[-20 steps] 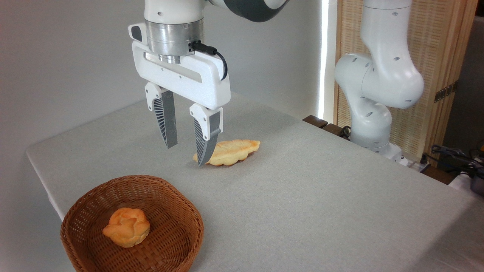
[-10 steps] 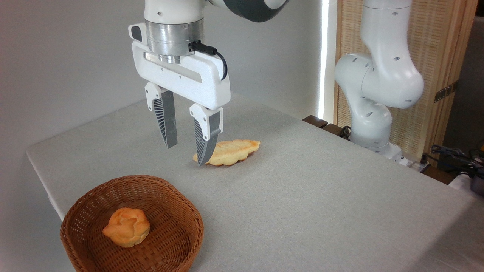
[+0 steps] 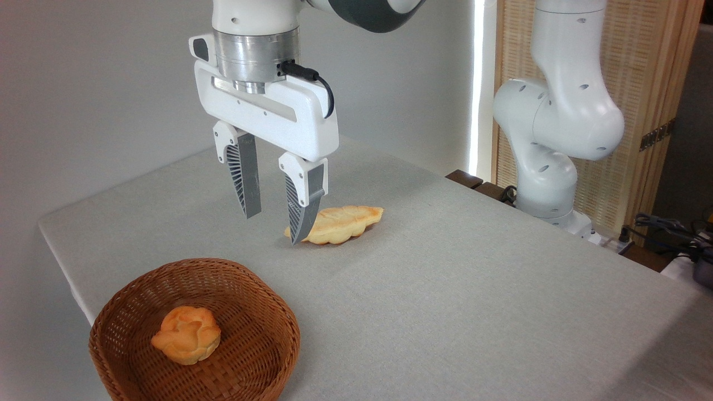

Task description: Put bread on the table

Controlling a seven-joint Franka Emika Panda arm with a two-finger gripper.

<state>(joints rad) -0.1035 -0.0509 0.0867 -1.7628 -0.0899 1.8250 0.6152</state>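
Grey table bears wicker basket.

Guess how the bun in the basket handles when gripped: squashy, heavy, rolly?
Bun looks puffy, so probably light and squashable. Its lumpy top may give the open gripper uneven contact. Its flattish base suggests it won't roll far.

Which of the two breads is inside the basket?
The small round orange bun, sitting in the wicker basket. The longer, paler leaf-shaped pastry lies on the table.
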